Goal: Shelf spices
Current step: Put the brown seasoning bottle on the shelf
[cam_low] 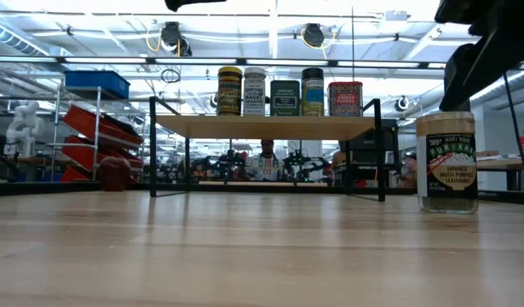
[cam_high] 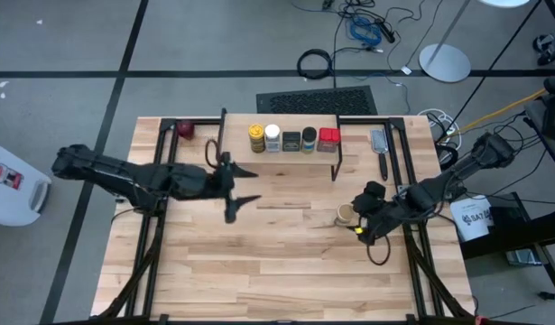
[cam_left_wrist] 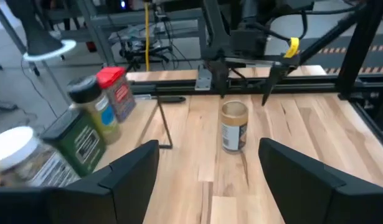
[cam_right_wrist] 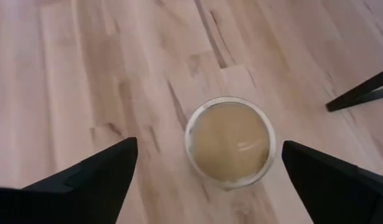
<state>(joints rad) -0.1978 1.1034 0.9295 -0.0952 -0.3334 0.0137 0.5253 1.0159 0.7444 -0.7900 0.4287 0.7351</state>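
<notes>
Table, high view: the light wood table (cam_high: 259, 262) stands on a grey floor with cables and a round lamp base beyond its far edge.
Shelf, high view: the shelf (cam_high: 282, 153) sits at the table's far edge; five spices line its top, in order the yellow-topped jar (cam_high: 256, 137), white-capped jar (cam_high: 272, 137), dark tin (cam_high: 291, 141), dark jar (cam_high: 309, 140) and red square tin (cam_high: 328, 138).
Beside the shelf, high view: a dark-red round object (cam_high: 186, 130) lies off its left end, a brush-like tool (cam_high: 379, 144) off its right end.
Left gripper, high view: the left gripper (cam_high: 244, 185) hangs just in front of the shelf's left half, fingers spread, holding nothing.
Right gripper, high view: the right gripper (cam_high: 351, 218) is in front of the shelf's right end, over the tan-topped jar (cam_high: 345, 214).
Low view: the tan-topped jar (cam_low: 447, 162) stands upright on the table, right of the shelf (cam_low: 266, 126) and nearer the camera; the five others stand on the plank.
Left wrist view: the open fingers (cam_left_wrist: 126, 171) frame the tan-topped jar (cam_left_wrist: 234, 126), well beyond them; the shelved spices blur alongside.
Right wrist view: the fingers (cam_right_wrist: 98, 169) are spread wide either side of the tan-topped jar (cam_right_wrist: 230, 140), clear of it, seen lid-on from above.
</notes>
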